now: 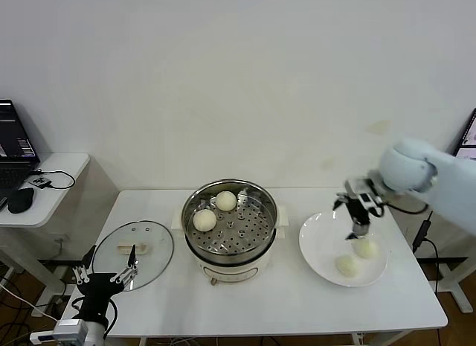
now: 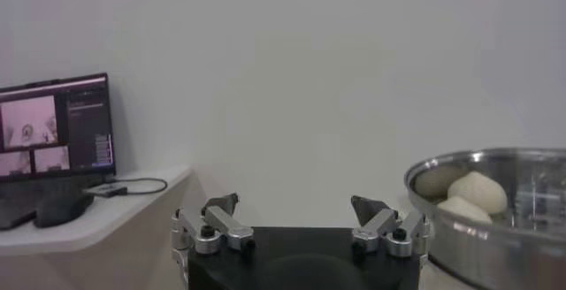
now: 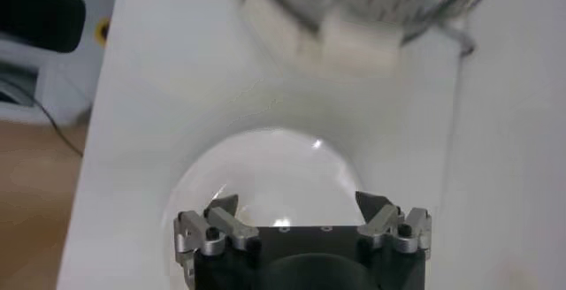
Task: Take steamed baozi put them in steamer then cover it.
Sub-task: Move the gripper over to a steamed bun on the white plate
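Right gripper (image 1: pixel 360 228) spread wide, empty, poised over plate (image 1: pixel 316 242); nearest bun (image 1: pixel 365 248) directly beneath, toward 6 o'clock, second bun (image 1: pixel 346 266) beyond. Steamer (image 1: pixel 230 221) at 9 o'clock. Left gripper (image 1: pixel 106 274) likewise spread, parked beside lid (image 1: pixel 134 244).

Right tool (image 3: pixel 301 217) spread open above white plate (image 3: pixel 265 172), steamer (image 3: pixel 363 0) beyond
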{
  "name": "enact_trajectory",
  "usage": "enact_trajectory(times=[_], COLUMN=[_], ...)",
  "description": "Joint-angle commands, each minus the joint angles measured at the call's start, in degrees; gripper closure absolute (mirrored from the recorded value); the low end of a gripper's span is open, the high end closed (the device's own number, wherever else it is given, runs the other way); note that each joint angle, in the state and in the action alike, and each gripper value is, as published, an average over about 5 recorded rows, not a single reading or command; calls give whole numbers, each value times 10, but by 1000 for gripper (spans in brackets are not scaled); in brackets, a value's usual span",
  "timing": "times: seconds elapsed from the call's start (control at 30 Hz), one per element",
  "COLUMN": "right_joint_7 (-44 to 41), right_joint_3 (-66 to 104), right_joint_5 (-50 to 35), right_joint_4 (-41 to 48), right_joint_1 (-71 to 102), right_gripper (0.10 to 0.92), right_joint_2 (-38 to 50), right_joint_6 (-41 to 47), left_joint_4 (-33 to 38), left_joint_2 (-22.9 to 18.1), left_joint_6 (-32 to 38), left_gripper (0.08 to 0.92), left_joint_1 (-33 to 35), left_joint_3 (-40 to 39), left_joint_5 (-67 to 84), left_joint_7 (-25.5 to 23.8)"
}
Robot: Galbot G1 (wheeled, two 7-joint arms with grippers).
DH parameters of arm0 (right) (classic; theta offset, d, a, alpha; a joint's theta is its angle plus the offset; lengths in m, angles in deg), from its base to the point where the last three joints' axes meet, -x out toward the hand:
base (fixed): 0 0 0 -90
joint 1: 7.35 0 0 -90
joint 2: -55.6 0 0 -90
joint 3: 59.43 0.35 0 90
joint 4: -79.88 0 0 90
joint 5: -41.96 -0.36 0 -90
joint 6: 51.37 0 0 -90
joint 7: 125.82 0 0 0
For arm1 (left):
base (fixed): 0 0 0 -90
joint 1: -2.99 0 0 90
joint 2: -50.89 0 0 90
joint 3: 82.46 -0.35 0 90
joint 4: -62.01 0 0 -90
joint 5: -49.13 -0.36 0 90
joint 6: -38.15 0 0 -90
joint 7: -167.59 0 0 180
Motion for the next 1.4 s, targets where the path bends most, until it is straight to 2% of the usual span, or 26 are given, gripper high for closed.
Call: enact_trajectory(times=[0.03,0.73,1.4], right_joint_7=[-1,43,58], right_joint_3=[194,216,215], right_joint_5=[108,154,154], right_joint_4=[6,134,168], right_joint_1=[269,302,310], right_gripper=[203,202,217], right_joint_2=[68,-57,-115], right_joint_6=[-47,-57,-46], left_joint_4=[-6,-19,-19], left_joint_2=[-1,-2,-2], left_joint_6=[0,0,0], left_gripper=[177,177,177], left_joint_1=[-1,-4,-8], left_joint_3=[-4,9,14], left_joint_5=[-8,-7,-7], left_joint_7=[1,1,1])
